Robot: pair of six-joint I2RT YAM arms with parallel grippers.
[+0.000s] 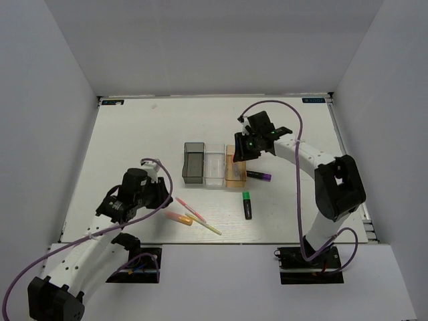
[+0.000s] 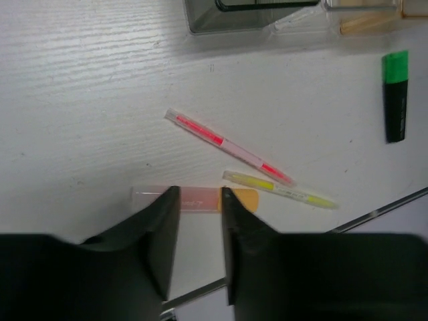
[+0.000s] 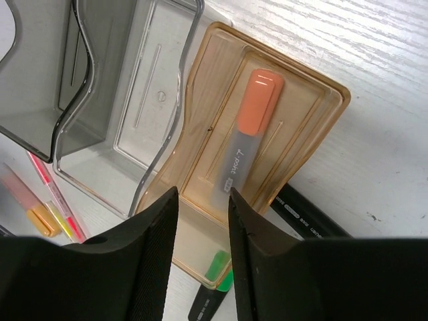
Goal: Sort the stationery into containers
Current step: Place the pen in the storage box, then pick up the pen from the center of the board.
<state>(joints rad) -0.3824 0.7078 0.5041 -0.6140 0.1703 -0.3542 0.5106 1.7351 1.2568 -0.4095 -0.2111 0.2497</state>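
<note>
Orange-tan bin (image 3: 200,167) holds the orange-capped highlighter (image 3: 251,127) — one item sorted. Right tool (image 3: 202,197) parted, empty, above it; left tool (image 2: 199,194) parted, empty, over the orange pen (image 2: 246,198). Pink pen (image 2: 227,146), yellow pen (image 2: 277,189), green-capped highlighter (image 2: 394,97) and purple-capped highlighter (image 1: 259,176) lie unsorted on the surface (image 2: 80,100).

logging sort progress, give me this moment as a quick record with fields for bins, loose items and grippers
orange-tan bin: holds the orange-capped highlighter, lying flat
clear bin: nothing visible inside
grey bin: nothing visible inside
loose on table: green-capped highlighter, purple-capped highlighter, pink pen, yellow pen, orange pen
left gripper: open, above the orange pen, not gripping
right gripper: open, above the orange-tan bin, holding nothing
</note>
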